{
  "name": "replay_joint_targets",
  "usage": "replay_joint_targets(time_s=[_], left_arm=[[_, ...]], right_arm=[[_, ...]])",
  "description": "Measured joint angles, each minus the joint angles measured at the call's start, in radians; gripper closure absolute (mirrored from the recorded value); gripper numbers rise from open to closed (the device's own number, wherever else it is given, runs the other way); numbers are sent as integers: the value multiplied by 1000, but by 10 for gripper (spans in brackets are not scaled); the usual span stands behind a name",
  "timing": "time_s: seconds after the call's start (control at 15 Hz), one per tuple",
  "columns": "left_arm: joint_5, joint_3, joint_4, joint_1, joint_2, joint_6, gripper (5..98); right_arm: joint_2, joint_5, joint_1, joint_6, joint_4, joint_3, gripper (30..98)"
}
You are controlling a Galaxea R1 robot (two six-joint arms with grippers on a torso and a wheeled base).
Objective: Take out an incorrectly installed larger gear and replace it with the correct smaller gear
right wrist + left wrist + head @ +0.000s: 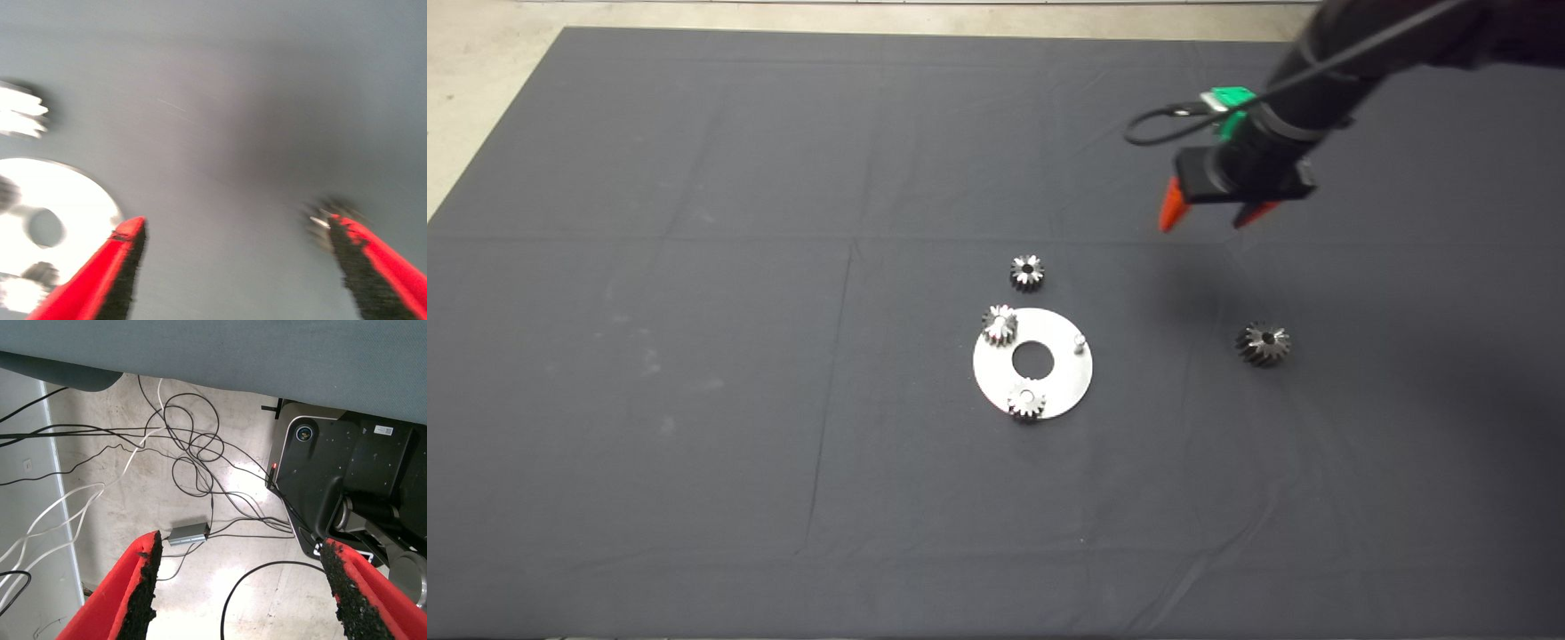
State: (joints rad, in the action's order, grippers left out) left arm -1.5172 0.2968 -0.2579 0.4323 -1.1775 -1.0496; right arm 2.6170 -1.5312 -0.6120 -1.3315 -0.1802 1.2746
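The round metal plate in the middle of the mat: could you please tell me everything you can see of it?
The round metal plate is a flat, pale silvery disc lying on the dark mat, with a round hole through its centre. Two small gears sit on it, one at the far-left rim and one at the near rim. A short bare pin stands near its right edge. No gripper touches it.

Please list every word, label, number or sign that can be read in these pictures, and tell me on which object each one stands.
No text can be read in any view.
White label on the black robot base under the table: print too small to read.
Round plate, gears on it, the smaller gear, the larger gear: no marking visible.
Right tool: no lettering visible.
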Motion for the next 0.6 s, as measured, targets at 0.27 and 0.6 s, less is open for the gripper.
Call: replay_joint_targets(time_s=[0.27,0.6], left_arm=[[1,0,0,0,0,0,439],[1,0,0,0,0,-1,439]], right_arm=[[188,6,-3,20,16,222,547],[291,5,7,108,50,406,547]])
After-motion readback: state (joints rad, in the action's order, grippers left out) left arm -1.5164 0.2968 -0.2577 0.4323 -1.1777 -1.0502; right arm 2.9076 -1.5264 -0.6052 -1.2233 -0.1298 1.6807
